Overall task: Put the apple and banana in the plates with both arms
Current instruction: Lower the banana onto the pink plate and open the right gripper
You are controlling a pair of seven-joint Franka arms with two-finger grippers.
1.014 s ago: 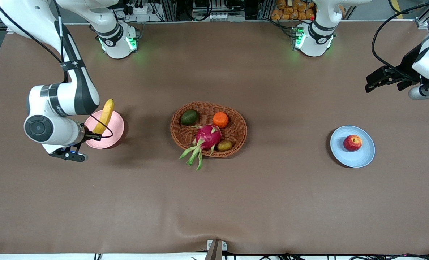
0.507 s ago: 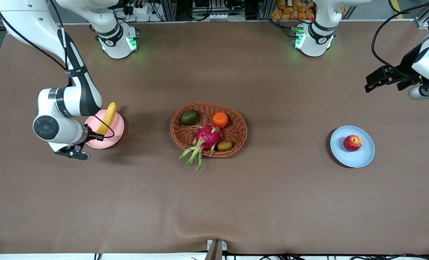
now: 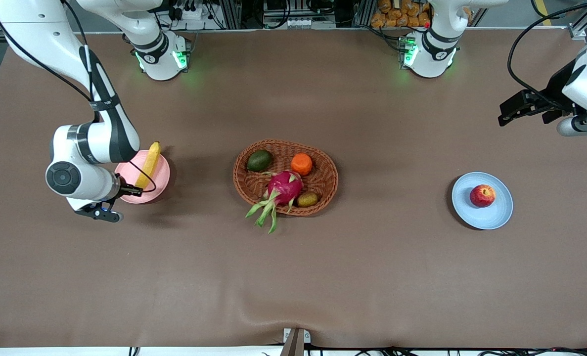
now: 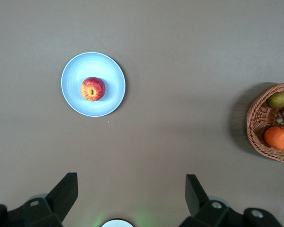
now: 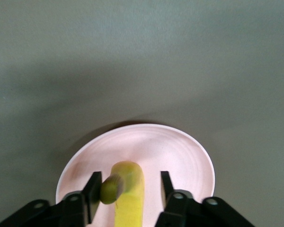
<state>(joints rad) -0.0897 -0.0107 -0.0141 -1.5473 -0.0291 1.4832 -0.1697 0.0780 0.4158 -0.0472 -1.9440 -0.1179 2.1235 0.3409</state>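
Right gripper (image 5: 128, 193) has just let go: its fingers now stand spread with gaps on both sides of the banana (image 5: 128, 198), which lies between them on the pink plate (image 5: 180, 151) directly under the gripper. Judged: banana delivered; arm only needs to lift clear. Left gripper (image 4: 131, 194) waits, fingers wide apart and empty, high above the table; apple (image 4: 93, 89) sits on the blue plate (image 4: 111, 71) well apart from it.
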